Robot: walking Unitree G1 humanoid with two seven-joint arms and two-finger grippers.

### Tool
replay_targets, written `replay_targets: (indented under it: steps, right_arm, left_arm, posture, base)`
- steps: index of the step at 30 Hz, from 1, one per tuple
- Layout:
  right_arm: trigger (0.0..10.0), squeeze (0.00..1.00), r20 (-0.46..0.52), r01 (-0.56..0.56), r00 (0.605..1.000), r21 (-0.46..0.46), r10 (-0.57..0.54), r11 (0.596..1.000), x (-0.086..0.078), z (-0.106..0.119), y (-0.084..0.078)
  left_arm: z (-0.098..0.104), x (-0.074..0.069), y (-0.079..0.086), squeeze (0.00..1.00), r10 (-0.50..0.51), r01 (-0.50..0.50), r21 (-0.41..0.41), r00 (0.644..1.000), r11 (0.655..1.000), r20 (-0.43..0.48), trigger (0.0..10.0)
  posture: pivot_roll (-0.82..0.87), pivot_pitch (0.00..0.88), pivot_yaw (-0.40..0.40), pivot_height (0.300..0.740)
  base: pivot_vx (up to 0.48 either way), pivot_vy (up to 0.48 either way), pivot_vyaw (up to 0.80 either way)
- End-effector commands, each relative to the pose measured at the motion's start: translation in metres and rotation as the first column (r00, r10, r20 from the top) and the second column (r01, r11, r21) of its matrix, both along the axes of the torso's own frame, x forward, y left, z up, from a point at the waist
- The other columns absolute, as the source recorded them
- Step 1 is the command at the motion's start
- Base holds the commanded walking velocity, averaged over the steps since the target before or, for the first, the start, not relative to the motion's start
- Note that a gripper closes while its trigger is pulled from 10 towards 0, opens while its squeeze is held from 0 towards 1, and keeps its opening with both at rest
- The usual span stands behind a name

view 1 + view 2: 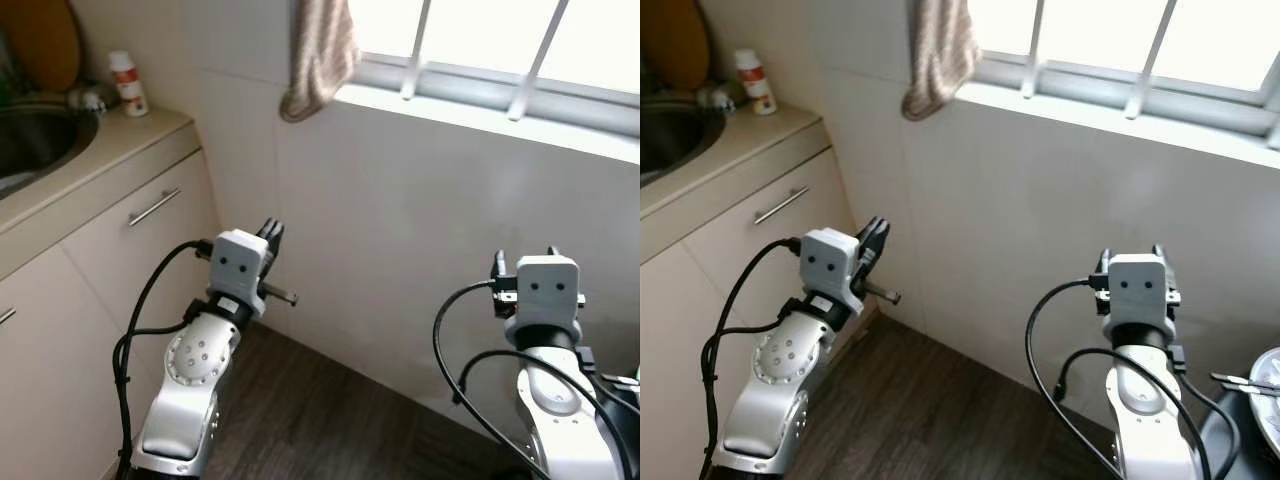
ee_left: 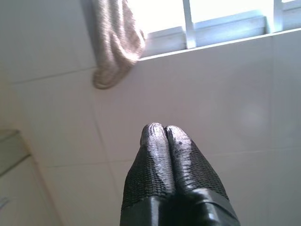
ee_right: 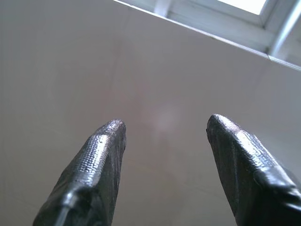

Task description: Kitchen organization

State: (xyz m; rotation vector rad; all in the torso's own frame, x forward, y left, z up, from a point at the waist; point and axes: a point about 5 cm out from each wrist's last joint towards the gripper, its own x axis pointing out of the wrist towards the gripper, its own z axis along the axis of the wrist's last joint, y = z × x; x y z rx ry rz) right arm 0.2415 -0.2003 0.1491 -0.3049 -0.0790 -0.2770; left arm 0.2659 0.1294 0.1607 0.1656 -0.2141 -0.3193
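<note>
White tiled wall [image 1: 400, 230] stands close in front, under a barred window [image 1: 500, 50]. At the far left a sink [image 1: 30, 140], cut by the edge, sits in the desk [image 1: 110, 150] beside a small bottle [image 1: 128, 84]. A cloth [image 1: 320, 55] hangs down beside the window. Left pincer [image 2: 164, 134] is pressed together, right pincer [image 3: 164, 127] spread; both point at the wall, holding nothing.

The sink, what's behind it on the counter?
Behind the steel sink stands a small white bottle with a red label and a brown round board leaning on the wall. The sink's inside is mostly out of frame.
</note>
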Motion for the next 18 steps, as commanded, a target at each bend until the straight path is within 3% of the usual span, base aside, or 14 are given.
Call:
replay_targets:
  steps: [1,6,13,18]
  right_arm:
    - [10.0,0.00,0.001,0.004,1.000,0.018,-0.004,1.000,0.0004,0.0003,0.0001]
    - [10.0,0.00,-0.001,0.014,1.000,0.009,-0.014,1.000,-0.0002,0.0000,-0.0008]
    - [10.0,0.00,-0.012,0.049,0.999,-0.104,-0.051,0.993,-0.0001,-0.0015,-0.0068]
    - [10.0,0.00,-0.026,0.048,0.998,-0.126,-0.051,0.991,-0.0007,-0.0044,-0.0072]
  left_arm:
    - [-0.0014,0.0020,0.0030,0.00,0.007,-0.007,-0.002,1.000,1.000,-0.021,10.0]
    - [-0.0014,0.0011,0.0028,0.00,0.008,-0.008,0.009,1.000,1.000,-0.010,10.0]
    - [-0.0027,0.0008,0.0032,0.00,0.012,-0.012,0.029,1.000,0.999,-0.007,10.0]
    - [-0.0039,0.0005,0.0032,0.00,0.012,-0.012,0.034,1.000,0.999,-0.010,10.0]
  posture:
    - [0.12,0.000,-0.041,0.740]
    - [0.12,0.000,-0.041,0.740]
    - [0.12,0.000,-0.040,0.740]
    - [0.12,0.000,-0.041,0.740]
  base:
    - [0.000,0.480,-0.80]
    - [0.000,0.415,-0.80]
    - [0.000,0.000,-0.80]
    - [0.000,0.000,-0.80]
